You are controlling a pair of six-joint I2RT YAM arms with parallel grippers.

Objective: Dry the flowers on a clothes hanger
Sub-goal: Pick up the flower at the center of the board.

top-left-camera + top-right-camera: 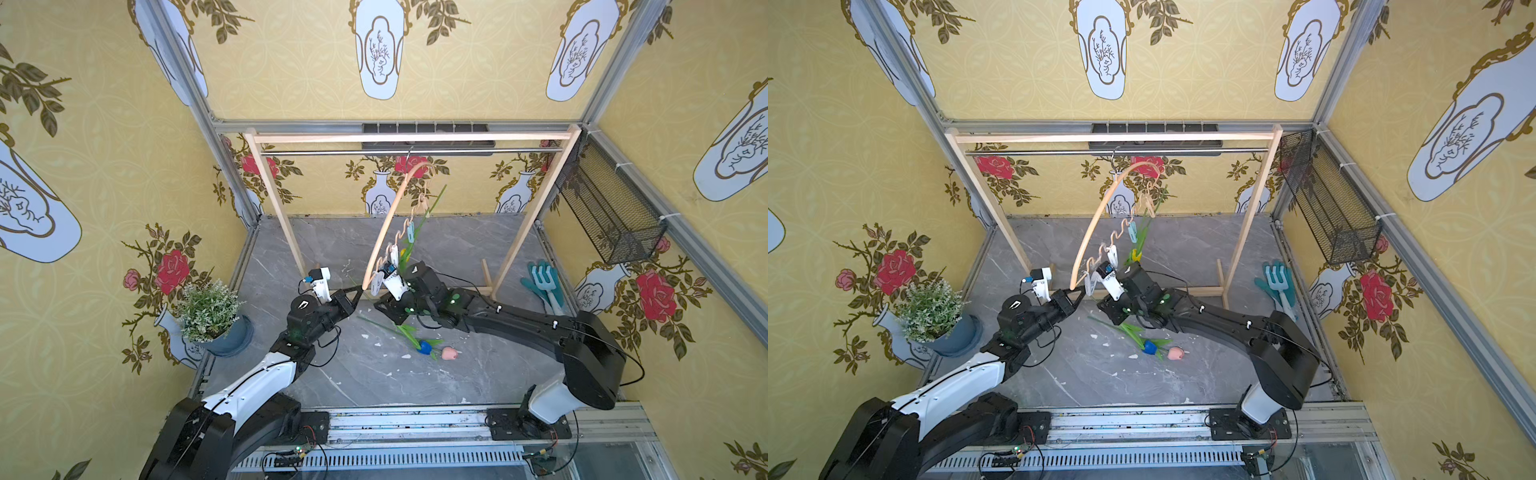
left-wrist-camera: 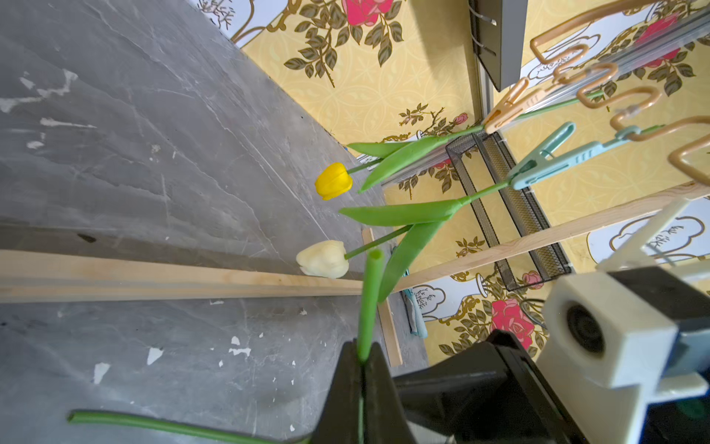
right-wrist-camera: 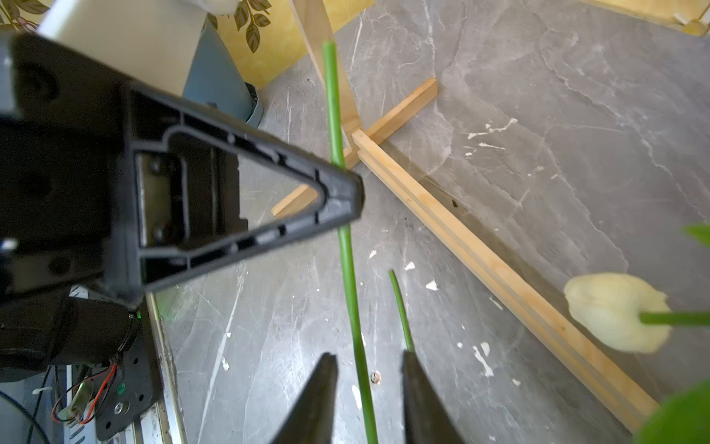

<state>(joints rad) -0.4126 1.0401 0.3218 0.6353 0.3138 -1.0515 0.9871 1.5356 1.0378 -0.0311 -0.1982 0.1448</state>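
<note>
The left pincer (image 2: 363,369) is clamped tight on a thin green stem (image 2: 369,303), whose cut end sticks out past its tips. The right pincer (image 3: 369,357) stands partly open, one finger on each side of that same stem without gripping it. The blue flower head belongs to this stem.

The clothes hanger (image 1: 388,220) hangs by its hook from the metal rail (image 1: 374,152) of the wooden rack (image 1: 415,137), swung out at a slant so that its low end is just beside the left pincer. Two flowers hang head down from it: the yellow tulip (image 2: 333,180) from a peach clothespin (image 2: 507,105) and the white tulip (image 2: 322,259) from a light blue clothespin (image 2: 545,161). The blue tulip (image 1: 424,347) and the pink tulip (image 1: 449,353) are down by the grey bench (image 1: 374,382), side by side, below the right arm.
</note>
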